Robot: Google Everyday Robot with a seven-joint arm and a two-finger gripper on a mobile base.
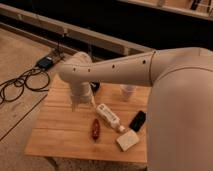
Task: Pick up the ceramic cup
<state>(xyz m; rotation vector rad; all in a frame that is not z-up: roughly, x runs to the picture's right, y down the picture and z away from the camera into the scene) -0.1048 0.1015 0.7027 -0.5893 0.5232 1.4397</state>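
Note:
The ceramic cup [128, 92] is small and white. It stands near the back of the wooden table [55, 130], just below my white arm, which hides its top. My gripper [82, 103] hangs from the wrist over the left-middle of the table, well left of the cup and apart from it. It is just left of the white bottle [110, 117]. A dark bowl [95, 86] shows partly behind the wrist.
A reddish-brown oblong object [95, 129], a black object [137, 121] and a pale block [127, 141] lie on the table's front half. Black cables [20, 85] and a box lie on the floor at left. My arm fills the right side.

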